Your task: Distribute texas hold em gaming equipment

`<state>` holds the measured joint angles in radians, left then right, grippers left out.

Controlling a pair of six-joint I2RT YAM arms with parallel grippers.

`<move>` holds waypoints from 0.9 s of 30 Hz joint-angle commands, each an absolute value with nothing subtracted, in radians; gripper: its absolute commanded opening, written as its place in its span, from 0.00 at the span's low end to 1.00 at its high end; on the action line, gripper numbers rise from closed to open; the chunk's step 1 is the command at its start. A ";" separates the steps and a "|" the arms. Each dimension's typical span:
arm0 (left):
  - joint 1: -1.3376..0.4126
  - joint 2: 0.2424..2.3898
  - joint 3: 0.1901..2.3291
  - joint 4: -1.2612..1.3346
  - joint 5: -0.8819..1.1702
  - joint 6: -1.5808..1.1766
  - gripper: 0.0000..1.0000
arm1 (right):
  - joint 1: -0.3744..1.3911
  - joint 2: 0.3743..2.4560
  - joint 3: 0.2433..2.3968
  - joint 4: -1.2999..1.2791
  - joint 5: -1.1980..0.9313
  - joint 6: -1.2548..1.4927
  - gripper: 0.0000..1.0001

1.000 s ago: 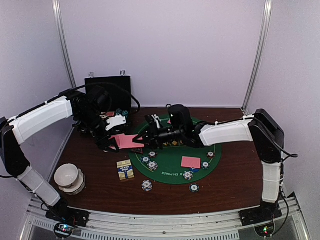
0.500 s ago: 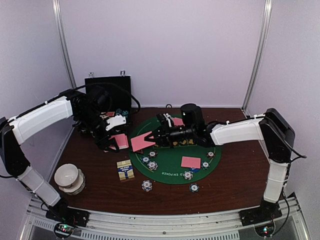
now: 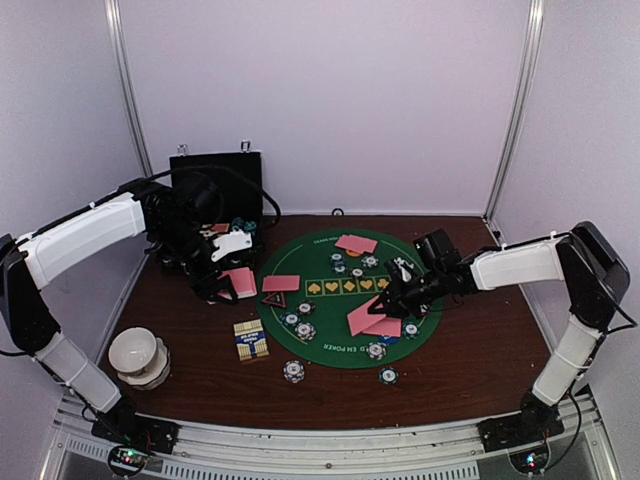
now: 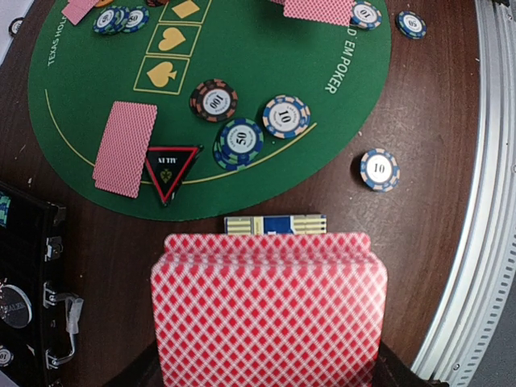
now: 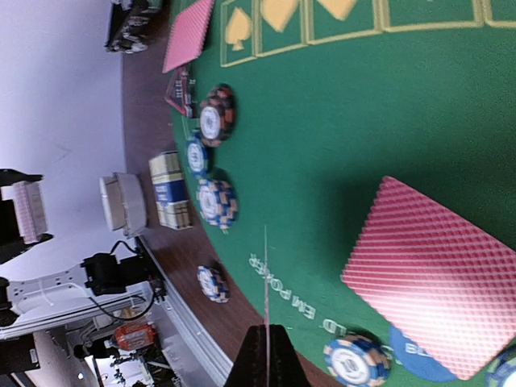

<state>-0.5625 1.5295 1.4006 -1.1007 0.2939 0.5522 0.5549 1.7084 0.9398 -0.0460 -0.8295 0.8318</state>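
My left gripper [image 3: 215,283] is shut on a deck of pink-backed cards [image 4: 266,314], held over the brown table left of the green mat [image 3: 340,300]. My right gripper [image 3: 388,303] is shut on a single card [image 3: 360,316], which shows edge-on in the right wrist view [image 5: 265,274]. That card hangs tilted just above another card [image 5: 439,270] lying on the mat's near right. More cards lie at the mat's left [image 3: 281,283] and far side [image 3: 356,243]. A red triangle marker [image 4: 169,168] sits by the left card. Striped chips [image 3: 375,350] dot the mat's near edge.
A blue-and-yellow card box [image 3: 250,339] lies on the table below the deck. The black case [image 3: 215,175] stands open at the back left, and a white bowl [image 3: 138,357] sits near the left front. Two chips [image 3: 293,371] [image 3: 388,376] rest off the mat. A blue disc [image 5: 415,352] lies by the near-right card.
My right gripper closed on a card at the deck and carried it right across the mat to above the near-right card. The left arm and deck stayed put.
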 commanded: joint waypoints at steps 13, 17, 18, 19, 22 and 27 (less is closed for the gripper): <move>-0.558 1.499 1.399 -1.086 0.311 0.562 0.00 | 0.528 1.644 0.965 -0.386 -0.525 0.550 0.26; -0.558 1.500 1.399 -1.087 0.314 0.562 0.00 | 0.528 1.593 0.999 -0.477 -0.455 0.520 0.36; -0.558 1.500 1.399 -1.088 0.315 0.563 0.00 | 0.529 1.575 1.009 -0.496 -0.440 0.513 0.40; -0.558 1.502 1.400 -1.087 0.315 0.562 0.00 | 0.530 1.557 1.021 -0.513 -0.429 0.509 0.44; -0.558 1.504 1.405 -1.087 0.318 0.562 0.00 | 0.542 1.507 1.061 -0.553 -0.398 0.501 0.66; -0.558 1.505 1.413 -1.088 0.317 0.561 0.00 | 0.624 1.445 1.147 -0.590 -0.324 0.508 1.00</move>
<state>-0.5625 1.5295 1.4006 -1.1015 0.2958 0.5526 0.5568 1.5024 1.0790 -0.5377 -0.4137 0.5144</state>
